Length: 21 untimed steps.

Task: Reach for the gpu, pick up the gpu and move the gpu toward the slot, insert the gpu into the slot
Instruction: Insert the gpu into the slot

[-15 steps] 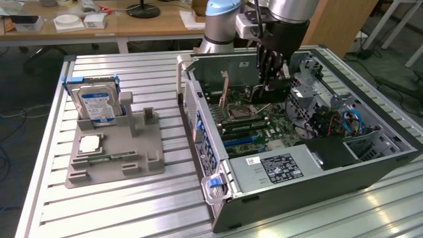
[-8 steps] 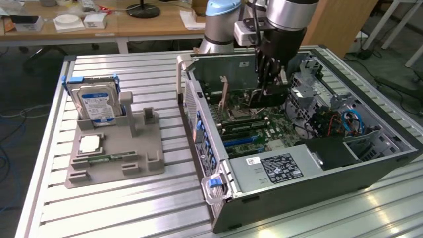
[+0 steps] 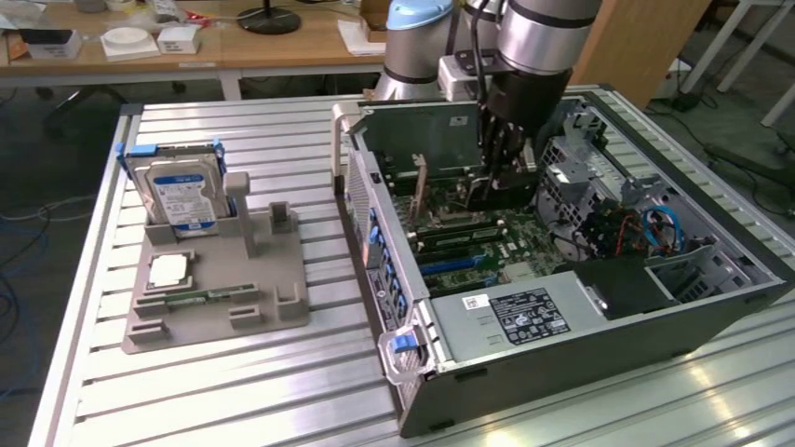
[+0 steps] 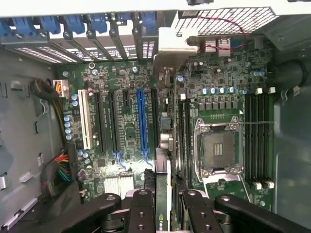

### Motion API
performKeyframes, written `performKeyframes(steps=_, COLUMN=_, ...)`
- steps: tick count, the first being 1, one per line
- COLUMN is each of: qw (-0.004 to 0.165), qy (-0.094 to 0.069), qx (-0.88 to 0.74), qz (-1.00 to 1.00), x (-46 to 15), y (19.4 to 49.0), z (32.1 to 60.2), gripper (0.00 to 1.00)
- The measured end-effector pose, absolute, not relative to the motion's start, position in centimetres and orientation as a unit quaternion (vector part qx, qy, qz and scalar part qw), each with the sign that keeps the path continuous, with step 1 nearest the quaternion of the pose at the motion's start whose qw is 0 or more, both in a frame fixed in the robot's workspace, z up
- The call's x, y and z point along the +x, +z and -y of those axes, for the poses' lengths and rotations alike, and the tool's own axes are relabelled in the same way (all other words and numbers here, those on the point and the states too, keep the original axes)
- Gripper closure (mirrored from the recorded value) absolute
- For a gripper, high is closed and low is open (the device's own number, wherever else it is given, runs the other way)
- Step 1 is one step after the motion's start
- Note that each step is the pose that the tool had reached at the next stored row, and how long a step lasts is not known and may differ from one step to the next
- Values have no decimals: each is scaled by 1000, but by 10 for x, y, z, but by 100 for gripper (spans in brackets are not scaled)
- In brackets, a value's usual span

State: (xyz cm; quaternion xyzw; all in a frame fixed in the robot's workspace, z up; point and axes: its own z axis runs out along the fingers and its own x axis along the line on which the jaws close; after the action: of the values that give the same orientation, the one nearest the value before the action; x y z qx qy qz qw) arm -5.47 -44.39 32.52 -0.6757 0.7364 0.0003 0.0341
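My gripper [image 3: 502, 182] hangs inside the open computer case [image 3: 420, 140], shut on the gpu. The card stands upright on its edge, dark side showing, with its pale metal bracket [image 3: 339, 140] toward the case's rear wall. In the wrist view the gpu [image 4: 164, 145] appears edge-on between my two black fingers [image 4: 142, 206], and its bracket [image 4: 178, 42] lies at the far end. The slot [image 4: 142, 121], a long blue strip on the green motherboard [image 4: 221, 109], runs parallel to the card. The card's edge is offset to the side of the slot, toward the processor socket.
A square silver processor socket [image 4: 217, 148] and black memory slots [image 4: 257, 141] lie beside the card. A white slot [image 4: 86, 119] and coloured cables [image 4: 60, 165] sit on the other side. On the table at the exterior view's left, a grey fixture [image 3: 211, 298] holds a hard drive [image 3: 184, 191].
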Motion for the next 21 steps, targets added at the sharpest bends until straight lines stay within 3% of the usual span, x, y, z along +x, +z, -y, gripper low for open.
performKeyframes(steps=21, qw=32, qy=0, qx=-703, qz=-710, x=-58, y=303, z=444, gripper=73)
